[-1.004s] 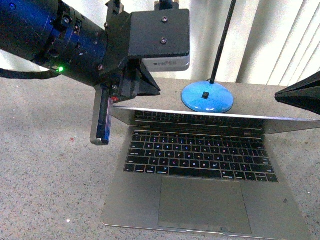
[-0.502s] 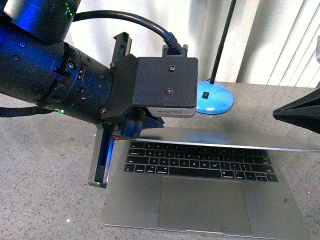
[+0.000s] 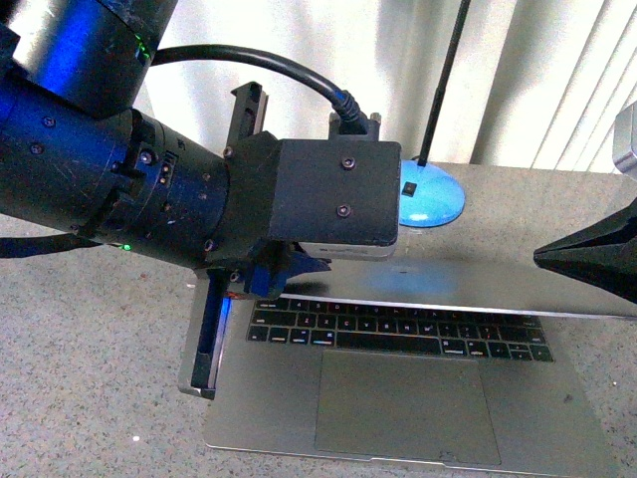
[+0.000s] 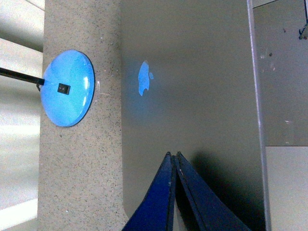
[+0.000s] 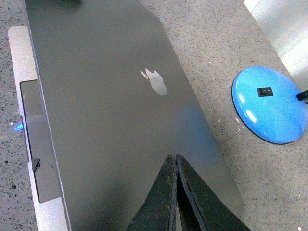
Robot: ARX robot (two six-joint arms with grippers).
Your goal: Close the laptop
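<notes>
Shining on the laptop point(image 5: 120, 144) lid is an apple logo point(image 5: 155, 81).

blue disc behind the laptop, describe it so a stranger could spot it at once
On the speckled grey table, look past the half-closed laptop toward the white blinds. The blue disc sits just behind its lid: a glossy dome with a small black switch and a thin black stem, the only round thing there.

surface: speckled grey tabletop point(image 3: 90, 329) | back: pale vertical blinds point(image 3: 557, 80) | blue lamp base point(image 3: 433, 199), black stem point(image 3: 448, 70)
</notes>
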